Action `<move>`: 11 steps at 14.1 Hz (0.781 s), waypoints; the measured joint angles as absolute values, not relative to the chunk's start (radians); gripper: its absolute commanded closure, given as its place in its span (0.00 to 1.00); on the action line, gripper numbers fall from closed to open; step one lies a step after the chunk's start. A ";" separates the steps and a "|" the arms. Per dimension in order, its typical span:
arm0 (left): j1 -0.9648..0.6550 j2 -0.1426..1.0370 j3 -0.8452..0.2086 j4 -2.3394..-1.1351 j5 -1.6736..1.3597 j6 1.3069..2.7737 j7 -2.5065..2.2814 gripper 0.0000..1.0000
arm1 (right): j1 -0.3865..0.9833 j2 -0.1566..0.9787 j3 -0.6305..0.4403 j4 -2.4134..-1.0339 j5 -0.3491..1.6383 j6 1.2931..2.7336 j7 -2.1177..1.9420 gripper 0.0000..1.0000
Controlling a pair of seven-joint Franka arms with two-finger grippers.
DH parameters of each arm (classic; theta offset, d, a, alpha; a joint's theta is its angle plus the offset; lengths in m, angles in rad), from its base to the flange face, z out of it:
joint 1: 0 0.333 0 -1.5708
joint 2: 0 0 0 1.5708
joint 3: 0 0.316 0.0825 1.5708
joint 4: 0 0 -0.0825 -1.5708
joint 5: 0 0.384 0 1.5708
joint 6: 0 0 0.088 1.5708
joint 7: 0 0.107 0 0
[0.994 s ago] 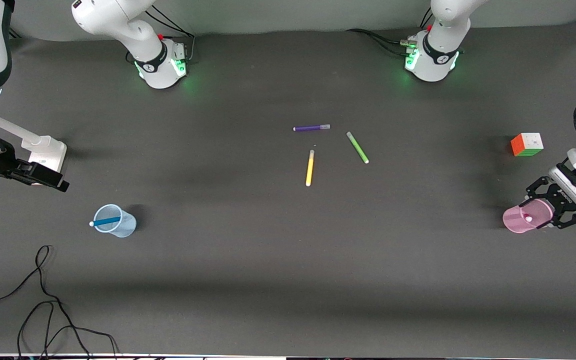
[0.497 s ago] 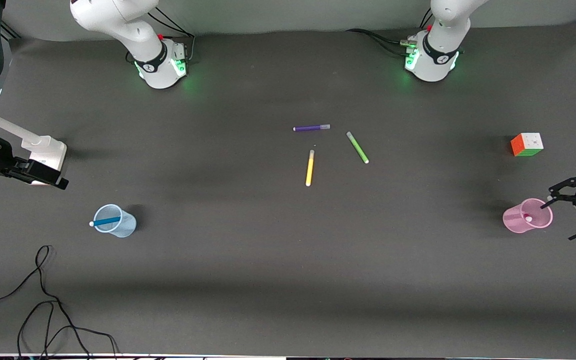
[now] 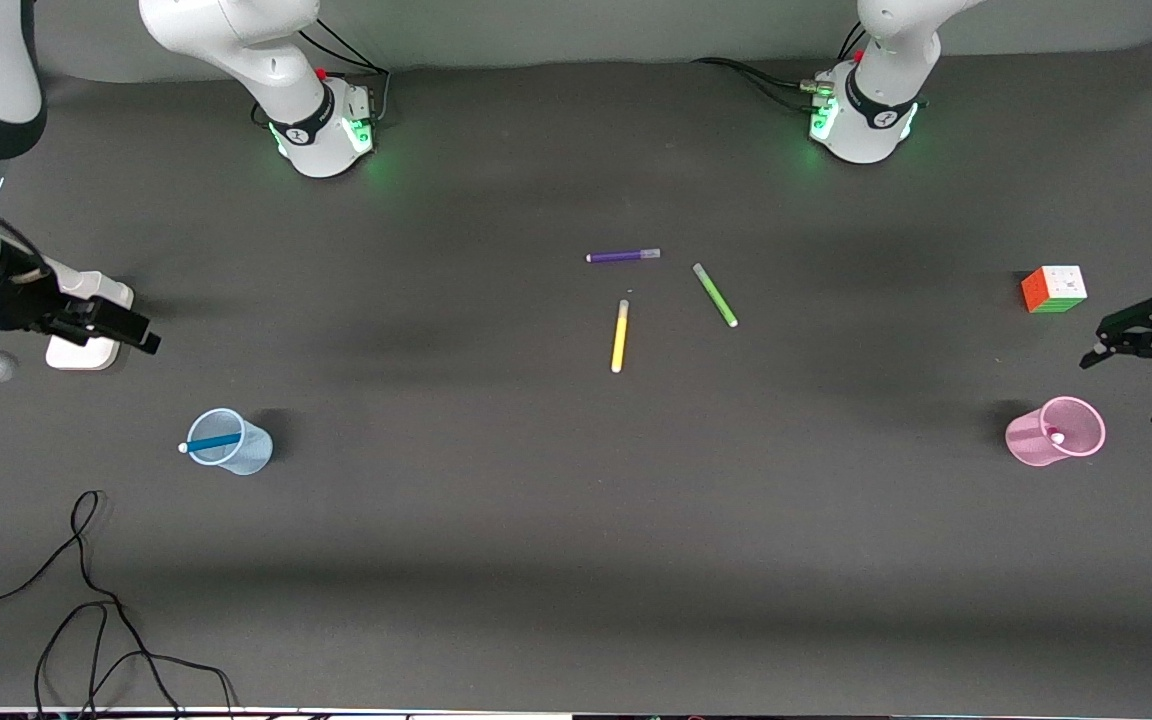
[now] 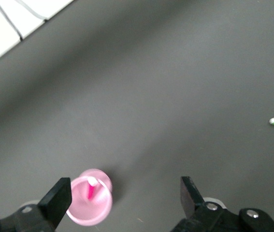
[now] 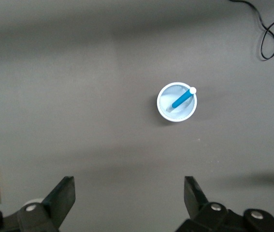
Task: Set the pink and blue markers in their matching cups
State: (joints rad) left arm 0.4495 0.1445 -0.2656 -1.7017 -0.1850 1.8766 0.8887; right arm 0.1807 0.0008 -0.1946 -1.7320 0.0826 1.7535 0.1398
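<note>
A pale blue cup [image 3: 231,441] [image 5: 176,102] stands toward the right arm's end of the table with the blue marker [image 3: 211,441] [image 5: 182,99] leaning inside it. Toward the left arm's end stands the pink cup [image 3: 1054,432] [image 4: 89,203], and the pink marker [image 3: 1056,436] [image 4: 92,189] is in it, white tip up. My left gripper [image 3: 1126,388] [image 4: 127,193] hangs open and empty over the table edge beside the pink cup. My right gripper [image 3: 136,335] [image 5: 129,193] is open and empty, high over the table beside the blue cup.
A purple pen [image 3: 623,256], a green pen [image 3: 715,295] and a yellow pen [image 3: 619,336] lie mid-table. A colour cube [image 3: 1054,288] sits near the pink cup. A white device [image 3: 86,350] rests under the right gripper. A black cable [image 3: 86,600] loops near the front edge.
My left gripper has opened fully and drawn up and away from the pink cup, leaving the pink marker inside. The right arm has shifted slightly.
</note>
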 measured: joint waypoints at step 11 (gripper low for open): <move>0.175 0.140 -0.268 -1.533 0.019 1.418 0.064 0.00 | 0.142 -0.006 -0.149 -1.699 0.078 1.707 0.140 0.00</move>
